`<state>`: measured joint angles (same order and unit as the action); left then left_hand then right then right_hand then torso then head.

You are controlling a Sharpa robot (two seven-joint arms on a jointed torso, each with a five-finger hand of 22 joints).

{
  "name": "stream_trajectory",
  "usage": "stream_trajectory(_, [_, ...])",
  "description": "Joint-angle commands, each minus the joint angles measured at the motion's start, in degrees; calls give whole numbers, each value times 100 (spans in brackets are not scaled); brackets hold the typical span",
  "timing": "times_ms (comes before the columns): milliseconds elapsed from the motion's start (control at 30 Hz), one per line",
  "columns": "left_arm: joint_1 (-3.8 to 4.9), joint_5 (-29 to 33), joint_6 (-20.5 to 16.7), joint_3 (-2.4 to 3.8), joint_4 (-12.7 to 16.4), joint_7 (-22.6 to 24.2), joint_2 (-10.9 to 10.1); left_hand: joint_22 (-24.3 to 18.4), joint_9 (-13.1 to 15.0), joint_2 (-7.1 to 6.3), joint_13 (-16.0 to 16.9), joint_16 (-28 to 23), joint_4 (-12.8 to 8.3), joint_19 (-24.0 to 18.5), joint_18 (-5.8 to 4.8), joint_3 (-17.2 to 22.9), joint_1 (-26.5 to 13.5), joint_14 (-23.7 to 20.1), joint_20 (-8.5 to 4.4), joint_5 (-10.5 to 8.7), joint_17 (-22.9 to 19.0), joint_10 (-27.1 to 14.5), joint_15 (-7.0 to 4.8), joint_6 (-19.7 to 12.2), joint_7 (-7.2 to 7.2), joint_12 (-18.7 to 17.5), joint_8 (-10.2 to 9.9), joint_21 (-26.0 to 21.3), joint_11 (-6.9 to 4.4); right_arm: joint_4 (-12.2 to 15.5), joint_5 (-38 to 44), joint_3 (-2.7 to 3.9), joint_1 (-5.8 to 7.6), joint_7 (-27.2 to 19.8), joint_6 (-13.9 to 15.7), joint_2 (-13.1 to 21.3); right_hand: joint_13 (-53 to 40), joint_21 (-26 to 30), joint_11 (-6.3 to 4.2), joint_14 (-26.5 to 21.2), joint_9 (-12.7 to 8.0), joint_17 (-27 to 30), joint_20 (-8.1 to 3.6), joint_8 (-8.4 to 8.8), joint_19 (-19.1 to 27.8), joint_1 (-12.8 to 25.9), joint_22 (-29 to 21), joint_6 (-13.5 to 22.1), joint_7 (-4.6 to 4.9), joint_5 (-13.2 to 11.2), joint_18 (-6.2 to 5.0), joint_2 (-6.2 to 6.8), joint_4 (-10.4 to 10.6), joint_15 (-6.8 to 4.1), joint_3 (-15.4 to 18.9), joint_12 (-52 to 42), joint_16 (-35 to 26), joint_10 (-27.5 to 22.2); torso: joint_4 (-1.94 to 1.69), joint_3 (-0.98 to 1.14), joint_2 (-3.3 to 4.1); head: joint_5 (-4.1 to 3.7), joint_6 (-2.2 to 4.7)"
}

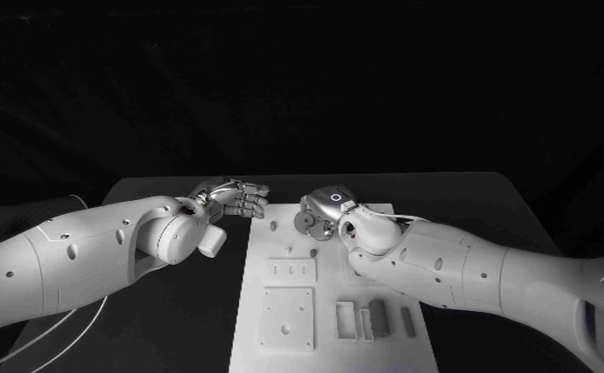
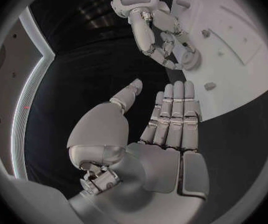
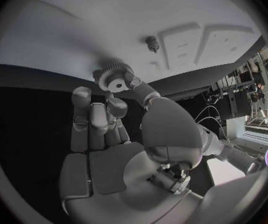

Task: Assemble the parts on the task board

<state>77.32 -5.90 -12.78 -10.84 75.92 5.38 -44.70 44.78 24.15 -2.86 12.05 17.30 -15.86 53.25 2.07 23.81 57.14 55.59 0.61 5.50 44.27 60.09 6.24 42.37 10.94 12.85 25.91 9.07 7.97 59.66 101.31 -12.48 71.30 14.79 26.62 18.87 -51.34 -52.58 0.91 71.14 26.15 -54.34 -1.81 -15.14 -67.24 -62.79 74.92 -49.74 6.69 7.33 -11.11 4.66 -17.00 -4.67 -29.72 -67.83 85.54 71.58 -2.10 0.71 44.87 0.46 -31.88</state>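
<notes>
The right hand (image 3: 118, 134) pinches a small gear (image 3: 114, 78) by its toothed rim between thumb and fingertips, holding it just above the far end of the task board (image 1: 330, 321). In the head view the same hand (image 1: 330, 214) hovers over the board's far end with the gear (image 1: 306, 221) on its inner side. A short peg (image 3: 151, 43) stands in the board a little nearer the robot than the gear, and my guess is that this is where the gear is meant to seat, though I cannot be sure.

The left hand (image 2: 165, 134) holds nothing: its fingers lie straight and close together, thumb apart, over the black table (image 1: 164, 194) just beside the board's left edge.

The gear looks like rigid moulded plastic, so it is likely light and stiff, with no give. Its teeth offer some bite for the fingertips, but the piece is thin and small, so it could tilt or twist in a 2-point pinch. Gripping across the rim, as now, keeps the centre hole (image 3: 116, 84) free for a peg; holding by the flat faces would cover it.

Nearer the robot, the board carries shallow rectangular recesses (image 1: 287, 316) and a few upright blocks (image 1: 365, 321)

No brand, label or writing can be read on the board, the gear or the hands
</notes>
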Motion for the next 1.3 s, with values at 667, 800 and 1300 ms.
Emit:
stream_trajectory(667, [6, -24, 61, 7, 11, 33, 4, 9, 8, -5, 13, -46, 19, 18, 104, 4, -47, 30, -4, -24, 15, 28, 8, 1, 32, -32, -29, -27, 20, -10, -200, 0, 13, -94, -255, -2, 18, 29, 122, -94, 17, 128, -13, 294, 27, 17, 81, 408, 197, -15, -389, 162, 47, 84, 35, 111, -91, 26, -5, 7, -3, 0, -15])
stream_trajectory(800, [6, -24, 59, 7, 10, 33, 3, 9, 9, -6, 13, -48, 19, 18, 104, 4, -47, 29, -4, -24, 16, 28, 8, 0, 33, -33, -30, -28, 21, -9, -217, 0, 13, -93, -261, -2, 19, 35, 136, -108, -17, 150, -14, 348, 23, 28, 80, 512, 213, -18, -389, 182, 47, 95, 21, 119, -98, 27, 0, 10, -4, -2, -15])
stream_trajectory(1300, [6, -24, 64, 7, 15, 25, -4, 11, 11, -8, 16, -57, 15, 13, 103, 7, -42, 25, -2, -23, 21, 22, 10, -4, 34, -42, -35, -33, 24, 35, -284, 0, 17, -105, -279, 41, 9, 40, 154, -78, -27, 101, -15, 329, 5, 83, 81, 505, 230, -26, -389, 178, 60, 114, -4, 117, -88, 31, 1, 5, -4, -3, -30])
